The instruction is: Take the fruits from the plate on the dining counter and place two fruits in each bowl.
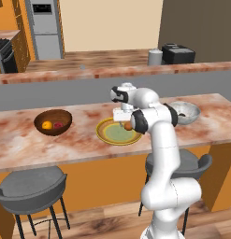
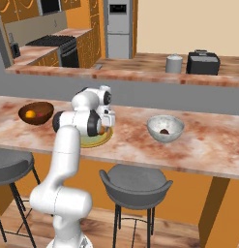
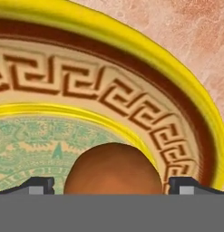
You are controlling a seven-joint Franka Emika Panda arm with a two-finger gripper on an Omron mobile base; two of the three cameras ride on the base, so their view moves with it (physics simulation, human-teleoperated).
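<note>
Gripper (image 3: 112, 183) low over plate (image 1: 104, 132) on dining counter (image 1: 23, 144), fingertips (image 3: 38, 185) apart, either side of orange fruit (image 3: 113, 170); contact w/ fruit cannot be told. Two fruits in wood bowl (image 1: 53, 122); dark fruit in stone bowl (image 2: 165, 129).

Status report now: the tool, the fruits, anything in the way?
Tool low over plate, fingers astride orange fruit; grip unconfirmed. Two fruits in wooden bowl, one dark fruit in stone bowl. Nothing in the way.
</note>
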